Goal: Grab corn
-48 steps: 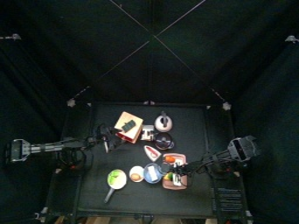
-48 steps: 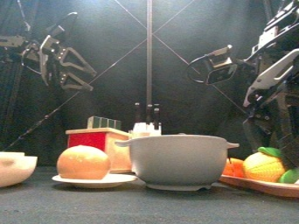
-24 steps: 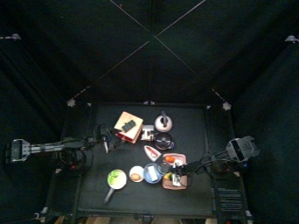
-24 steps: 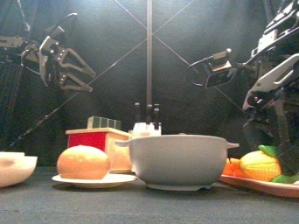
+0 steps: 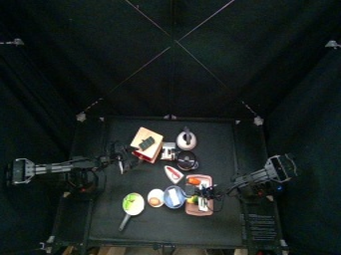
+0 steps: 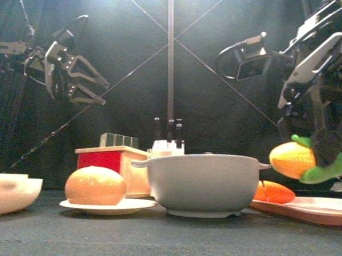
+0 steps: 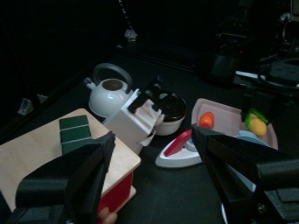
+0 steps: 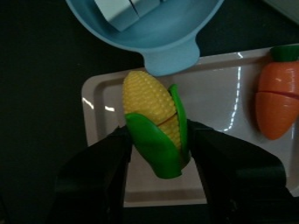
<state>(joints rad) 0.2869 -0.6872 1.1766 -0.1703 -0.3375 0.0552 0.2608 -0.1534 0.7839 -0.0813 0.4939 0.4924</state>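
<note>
The corn [image 8: 156, 114] sits clamped between the jaws of the right hand [image 8: 160, 144], lifted clear above the pink tray [image 8: 222, 162]; a second ago it lay on that tray; the left hand [image 7: 158, 175] hangs spread apart above the tabletop [image 7: 233, 197].

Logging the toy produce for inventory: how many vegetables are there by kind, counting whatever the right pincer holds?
Corn: 1, clamped in the right pincer above the tray
Carrot: 1, on the tray
Total: 2
</note>
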